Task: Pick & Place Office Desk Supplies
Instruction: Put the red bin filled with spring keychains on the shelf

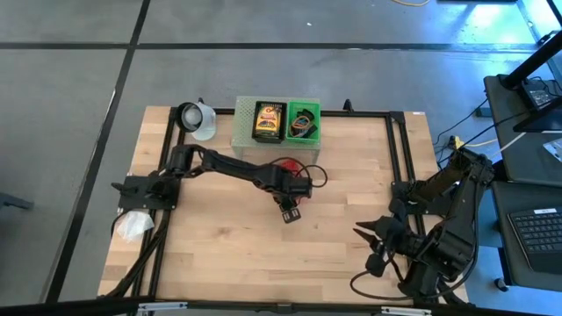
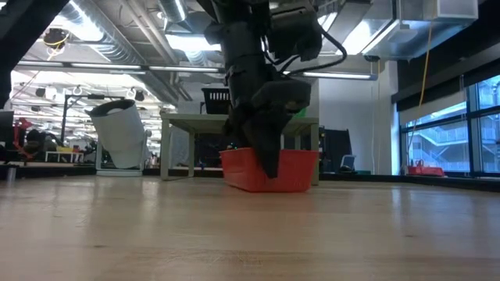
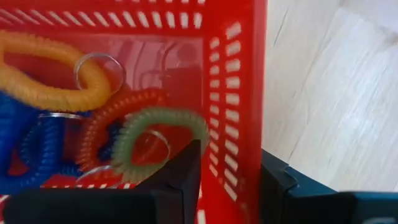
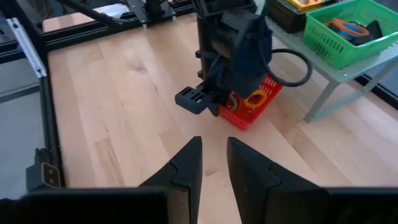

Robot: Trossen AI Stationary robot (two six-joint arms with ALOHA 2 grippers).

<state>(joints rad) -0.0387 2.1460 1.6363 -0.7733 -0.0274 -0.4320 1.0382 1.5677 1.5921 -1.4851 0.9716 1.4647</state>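
Near the middle of the wooden worktop (image 1: 219,254) sits a small red perforated basket (image 3: 233,93), and the left gripper (image 3: 227,180) has its jaws set astride the basket's side wall — one finger inside, one outside, not yet closed on the wall. Inside the basket lie coiled loops: a green one (image 3: 155,130) just by the inner finger, an orange-red one (image 3: 106,124), a yellow one (image 3: 56,81) and a blue one (image 3: 31,143), with metal rings among them. At about twelve o'clock from the basket stands the pale green shelf (image 1: 250,145), carrying a yellow-and-green box (image 1: 269,121) in a black tray and a green basket (image 1: 305,122) with dark clips. The right gripper (image 4: 213,155) waits over bare wood at roughly four o'clock, well apart, its jaws narrow and empty.
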